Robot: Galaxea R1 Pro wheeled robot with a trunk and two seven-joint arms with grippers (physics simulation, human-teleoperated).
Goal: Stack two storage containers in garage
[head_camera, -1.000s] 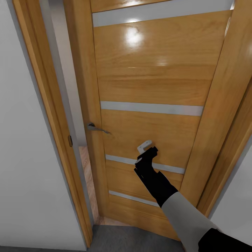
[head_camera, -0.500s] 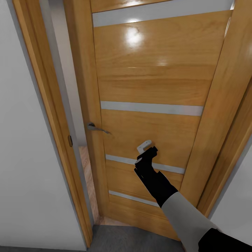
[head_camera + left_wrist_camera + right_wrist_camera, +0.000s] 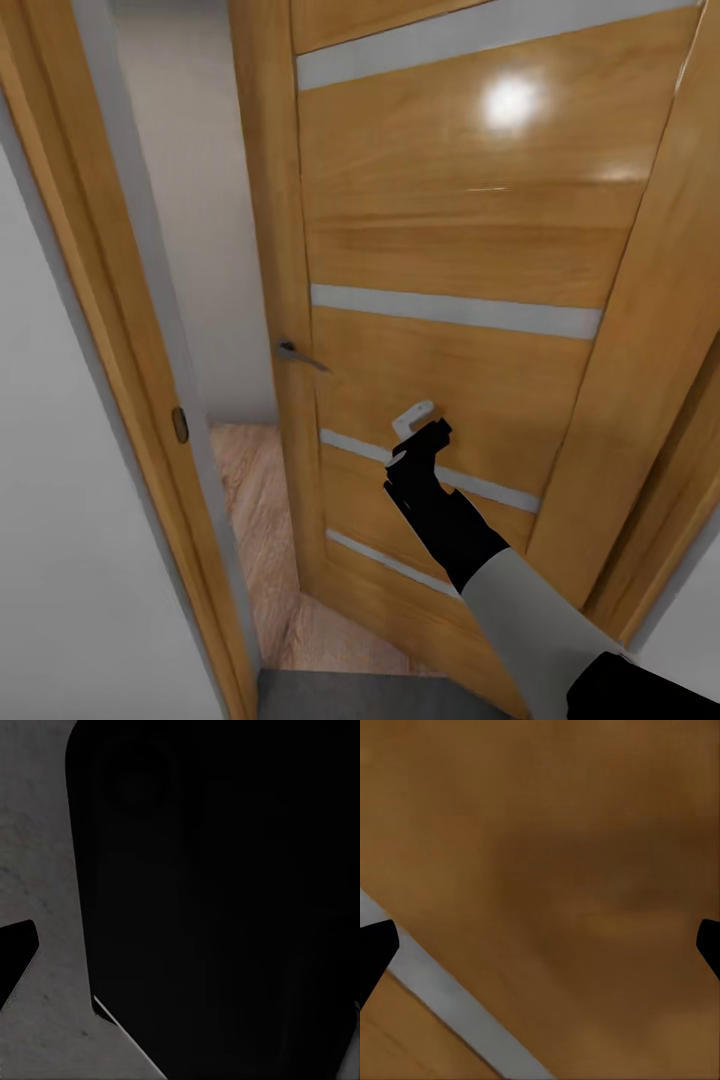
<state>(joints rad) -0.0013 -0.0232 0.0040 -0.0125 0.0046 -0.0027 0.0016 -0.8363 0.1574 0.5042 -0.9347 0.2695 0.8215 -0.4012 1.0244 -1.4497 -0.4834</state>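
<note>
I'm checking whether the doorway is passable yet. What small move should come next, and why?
Probably keep pushing the door wider with the right gripper, which is at its panel. The gap showing wood floor beside the frame looks narrow for the base.

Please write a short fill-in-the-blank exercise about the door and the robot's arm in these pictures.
1. The right gripper is held against the orange-wood ____.
2. The door is crossed by frosted ____ strips.
3. Through the gap beside the door handle shows a light ____ plank floor.

Missing words: door; horizontal; wood
</note>
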